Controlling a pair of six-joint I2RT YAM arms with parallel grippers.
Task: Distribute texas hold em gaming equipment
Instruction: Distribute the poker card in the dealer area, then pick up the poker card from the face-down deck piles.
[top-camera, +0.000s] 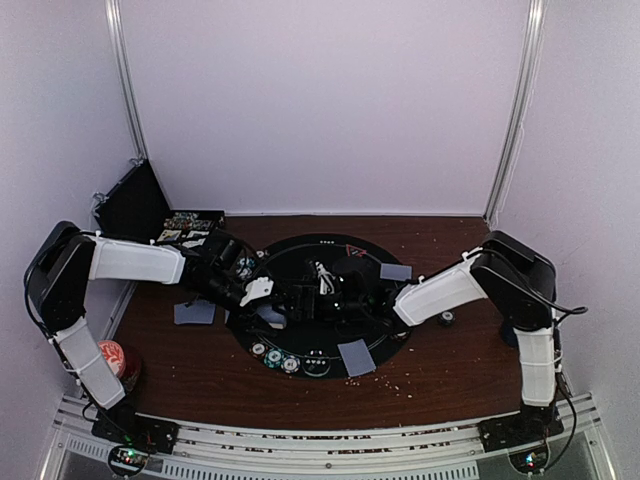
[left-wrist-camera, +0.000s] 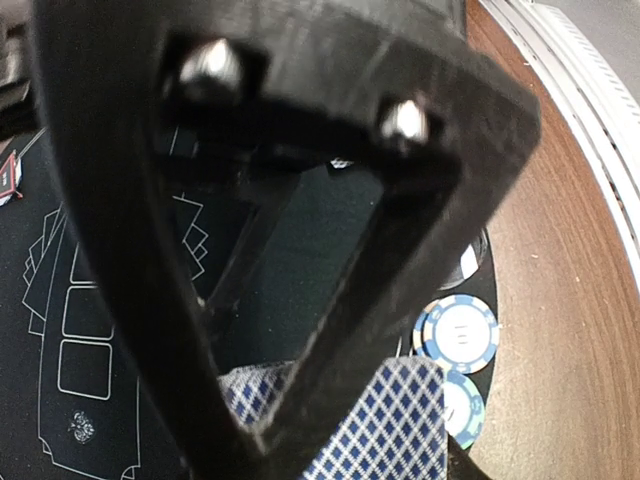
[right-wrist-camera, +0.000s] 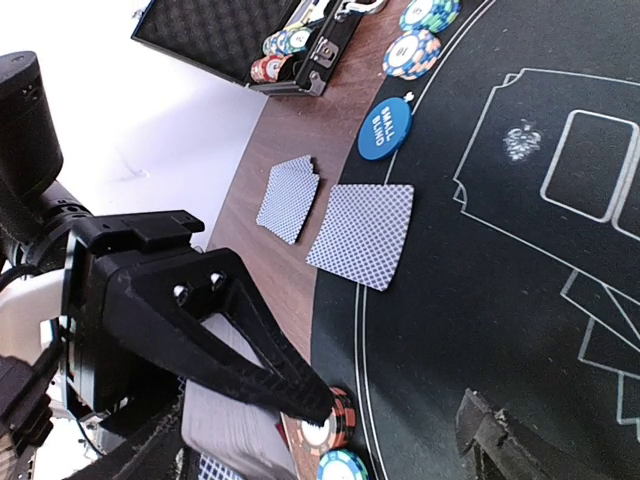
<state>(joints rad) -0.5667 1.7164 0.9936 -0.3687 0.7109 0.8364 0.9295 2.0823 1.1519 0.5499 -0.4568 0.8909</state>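
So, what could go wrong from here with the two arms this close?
The left gripper and right gripper meet over the middle of the mat, so they may collide. In the right wrist view the left gripper's finger ends beside a red chip stack and could topple it.

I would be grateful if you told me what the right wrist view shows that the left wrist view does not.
Only the right wrist view: an open black case, a blue SMALL BLIND button, and a fanned pair of cards on the wood. Only the left wrist view: the pale rail along the table's edge. Both: the black mat with white card outlines, blue-checked card backs and striped chips.
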